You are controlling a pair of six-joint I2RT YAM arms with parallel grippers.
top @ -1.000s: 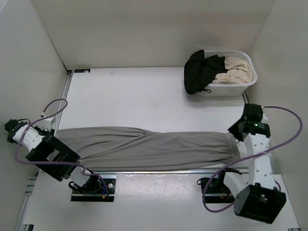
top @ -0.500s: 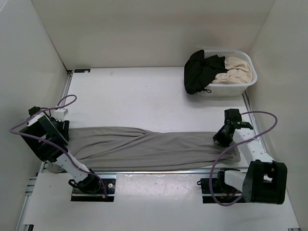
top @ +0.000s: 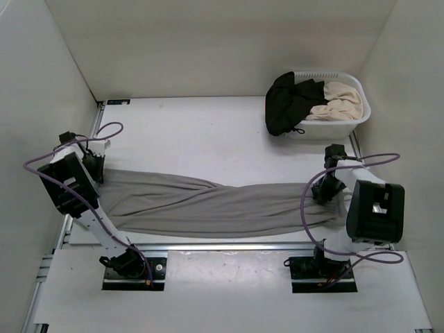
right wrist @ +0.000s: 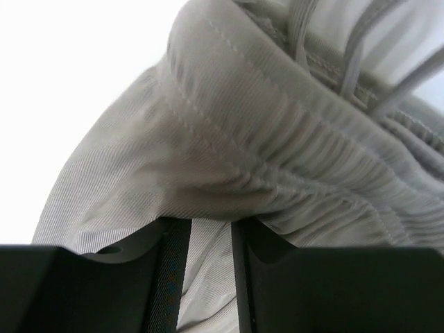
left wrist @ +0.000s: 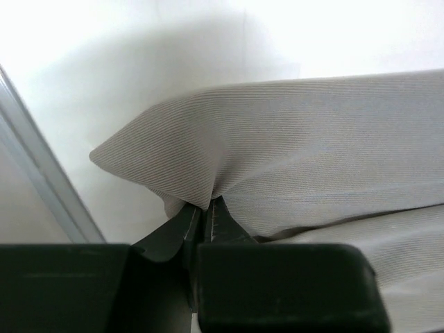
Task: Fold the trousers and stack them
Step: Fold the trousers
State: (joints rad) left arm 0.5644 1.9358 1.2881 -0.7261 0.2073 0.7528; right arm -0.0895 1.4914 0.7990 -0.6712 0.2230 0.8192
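Observation:
The grey trousers lie stretched left to right across the near part of the table, legs to the left and waistband to the right. My left gripper is at the far corner of the leg end and is shut on a pinch of the hem; the grey cloth rises from it in a peak. At the other end my right gripper is closed on the gathered elastic waistband. Bunched fabric fills the gap between its jaws, and drawstrings hang above.
A white laundry basket stands at the back right, holding a black garment that drapes over its rim and a beige garment. A metal rail runs along the near table edge, and white walls close in left and right.
The left arm swung up from the near-left edge to the leg hem and closed on it. The right arm moved inward onto the waistband. Both ends of the trousers shifted slightly farther from the near edge.

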